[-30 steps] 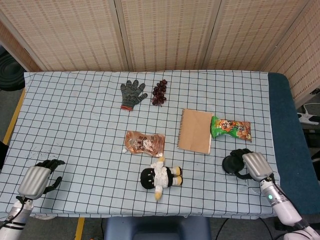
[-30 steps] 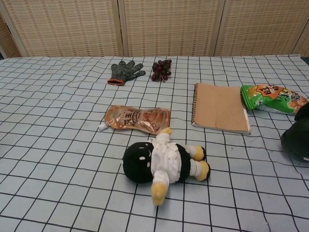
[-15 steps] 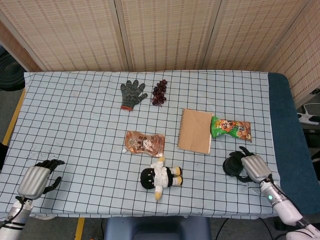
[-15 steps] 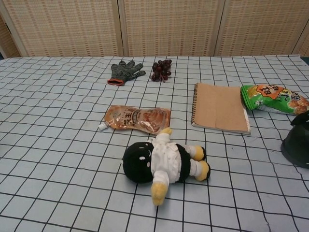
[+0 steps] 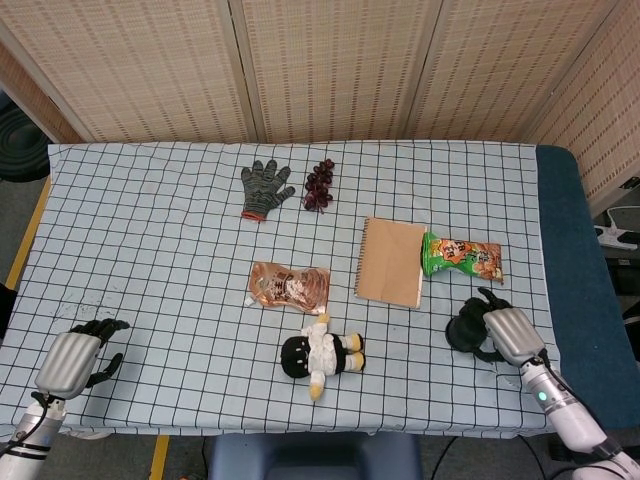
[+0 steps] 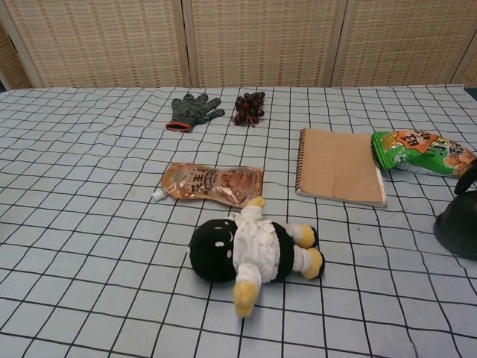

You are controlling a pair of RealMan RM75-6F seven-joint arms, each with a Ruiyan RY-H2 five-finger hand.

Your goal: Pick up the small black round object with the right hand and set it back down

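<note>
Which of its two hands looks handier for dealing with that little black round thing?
The right hand. It sits right against the small black round object near the table's right front corner, fingers spread beside it. The left hand hovers above the far left front edge, with the plush doll between.

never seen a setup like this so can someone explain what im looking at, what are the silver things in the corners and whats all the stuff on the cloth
The silver things are a robot's two mechanical hands, steered remotely by a person. Both pictures come from the robot's own cameras: one looks down from its head, the other sits lower, at its chest.

The left hand hovers above the near table edge, fingers half open, holding nothing. The right hand is right against the small black round object; whether it grips it is hard to tell.

On the checked cloth lie a grey glove, dark grapes, a brown notebook, a green snack bag, an orange pouch and a black-and-white plush doll.
</note>
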